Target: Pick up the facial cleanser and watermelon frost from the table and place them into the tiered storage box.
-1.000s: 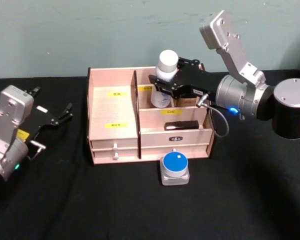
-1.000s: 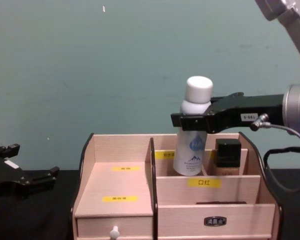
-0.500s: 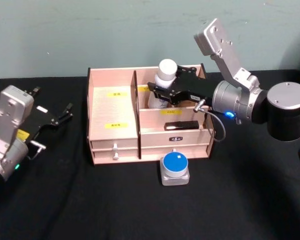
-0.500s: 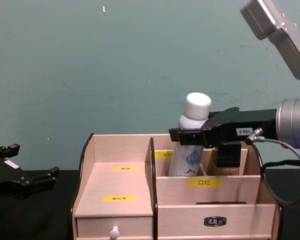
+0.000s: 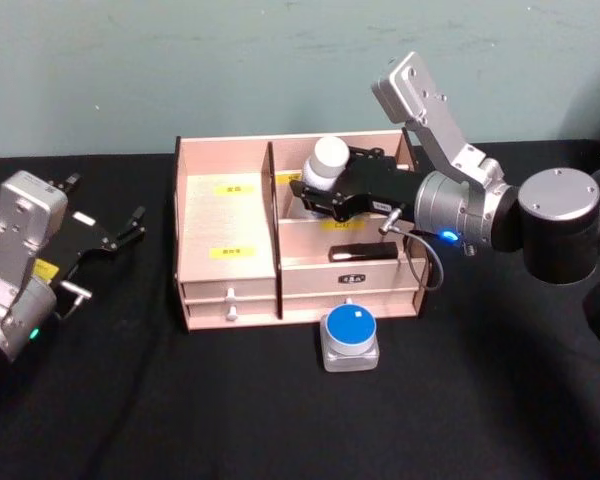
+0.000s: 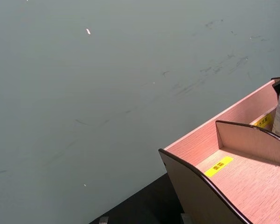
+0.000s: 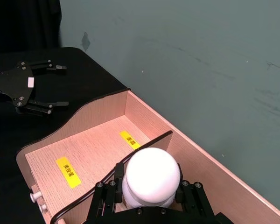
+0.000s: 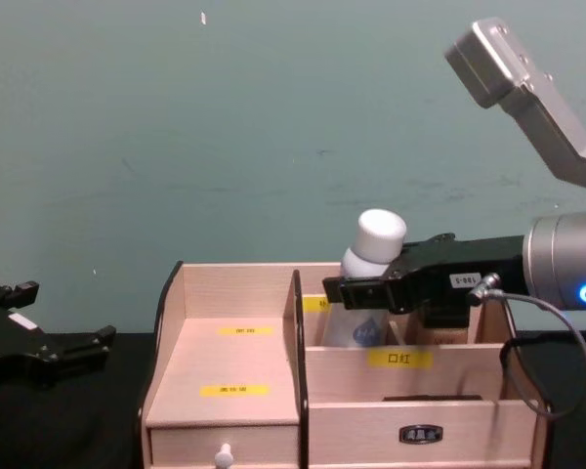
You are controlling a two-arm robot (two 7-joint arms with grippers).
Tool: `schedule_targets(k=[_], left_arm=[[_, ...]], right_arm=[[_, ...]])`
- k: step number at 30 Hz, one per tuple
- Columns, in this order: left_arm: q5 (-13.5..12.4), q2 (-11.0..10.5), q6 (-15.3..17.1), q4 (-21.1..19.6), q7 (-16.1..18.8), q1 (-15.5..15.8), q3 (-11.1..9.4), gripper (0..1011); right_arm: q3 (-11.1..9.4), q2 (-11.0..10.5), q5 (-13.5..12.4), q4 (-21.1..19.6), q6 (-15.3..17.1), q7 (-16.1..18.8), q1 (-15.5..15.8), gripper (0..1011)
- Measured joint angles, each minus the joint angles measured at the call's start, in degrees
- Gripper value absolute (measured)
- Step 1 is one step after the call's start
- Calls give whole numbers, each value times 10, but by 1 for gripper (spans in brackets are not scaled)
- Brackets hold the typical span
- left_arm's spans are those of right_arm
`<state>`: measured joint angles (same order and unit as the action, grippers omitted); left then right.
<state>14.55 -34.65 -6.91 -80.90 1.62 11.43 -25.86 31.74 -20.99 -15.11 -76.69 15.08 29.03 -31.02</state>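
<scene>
pinching tilted facial cleanser (image 5: 327, 160) in right hand (image 5: 316, 192), inside rear compartment of tiered storage box (image 5: 228, 215), with left hand (image 5: 120, 232) spread over counter (image 5: 180, 400).

Wall (image 5: 130, 70): plain matt teal-green; it filled the top of the head view and most of the chest view.
Wall marks: faint dark streaks (image 6: 214, 79) ran across the upper right of the left wrist view, and a small white fleck (image 8: 202, 17) sat near the top left of the chest view.
Table (image 5: 180, 420): draped in black cloth; it spanned the lower two-thirds of the head view and met the wall along a straight horizontal line.
Dark area (image 7: 23, 21): it occupied the upper left corner of the right wrist view, beside the wall.
Light: it was soft and even.
</scene>
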Motion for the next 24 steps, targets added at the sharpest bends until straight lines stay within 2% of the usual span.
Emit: schedule_targets(k=[9,10,17,24], left_arm=[[0,0,0,0,0,0,0,1001],[0,0,0,0,0,0,0,1001],[0,0,0,0,0,0,0,1001],[0,0,0,0,0,0,0,1001]], right_arm=[[0,-1,0,-2,1,0,1,615],[0,-1,1,-2,2,1,1,671],[0,-2,0,-3,2,1,2,875],[-2,-2,0,-5,-1,0,3,1002]])
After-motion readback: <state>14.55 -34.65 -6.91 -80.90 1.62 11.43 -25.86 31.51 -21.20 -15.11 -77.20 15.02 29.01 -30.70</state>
